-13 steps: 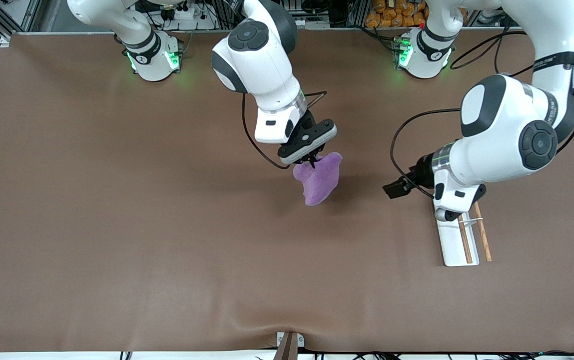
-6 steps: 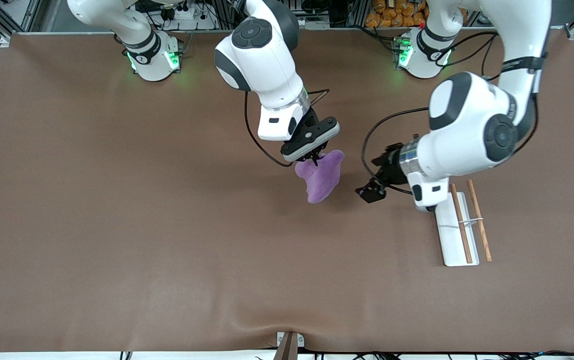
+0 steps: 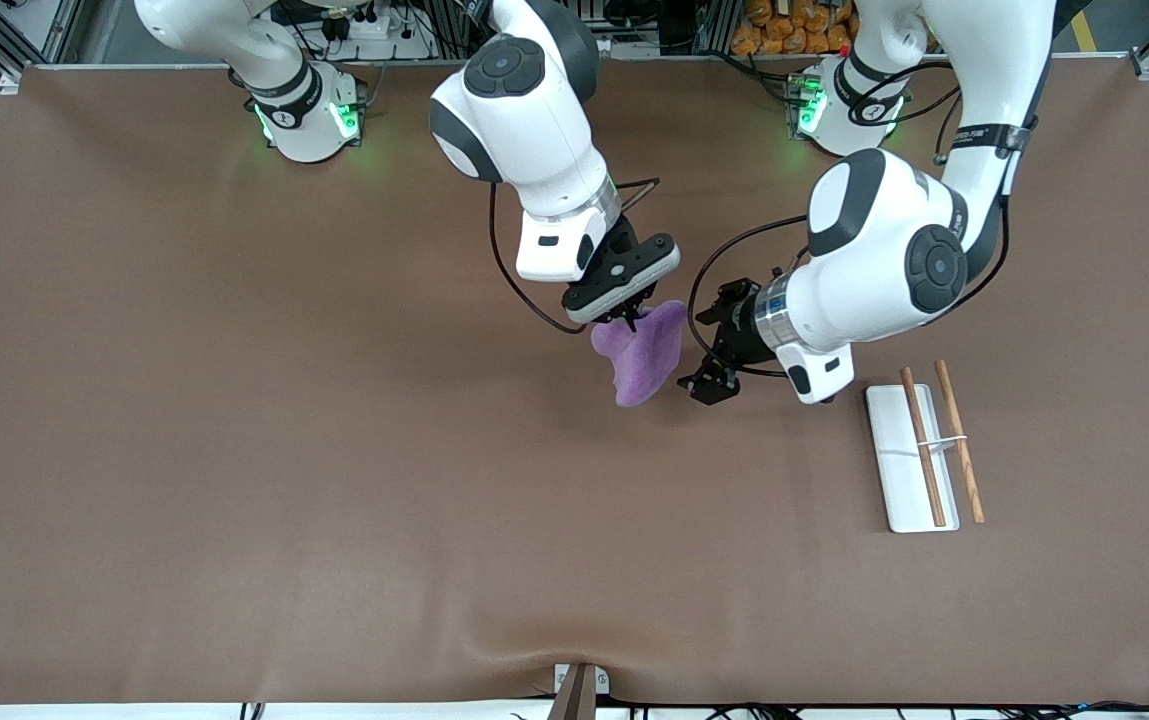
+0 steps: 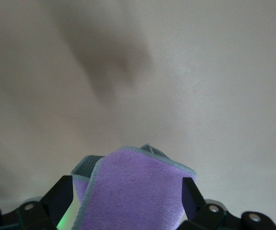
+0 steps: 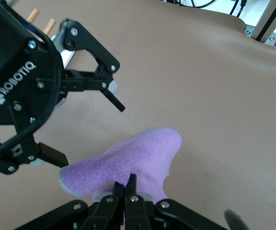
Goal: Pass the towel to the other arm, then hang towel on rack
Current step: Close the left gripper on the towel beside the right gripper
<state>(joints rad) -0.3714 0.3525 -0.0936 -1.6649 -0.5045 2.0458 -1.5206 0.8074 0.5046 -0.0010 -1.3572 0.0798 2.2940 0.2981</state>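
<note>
The purple towel [image 3: 642,358] with a grey edge hangs from my right gripper [image 3: 627,322], which is shut on its top over the middle of the table. In the right wrist view the shut fingers [image 5: 127,184] pinch the towel [image 5: 138,155]. My left gripper [image 3: 694,352] is open, level with the towel's hanging part, on the side toward the left arm's end. In the left wrist view the towel [image 4: 133,191] sits between its two spread fingers [image 4: 189,191], and I cannot tell whether they touch it. The rack [image 3: 899,490] lies on the table toward the left arm's end.
The brown table cover [image 3: 234,450] spreads wide around the arms. The rack's two wooden rods [image 3: 924,450] lie over its white base, and their tips [image 5: 32,14] show in the right wrist view past the left gripper [image 5: 92,136].
The left arm has swung from over the rack toward the towel, and its open gripper now stands at the towel's hanging part. The right gripper has hardly moved.
</note>
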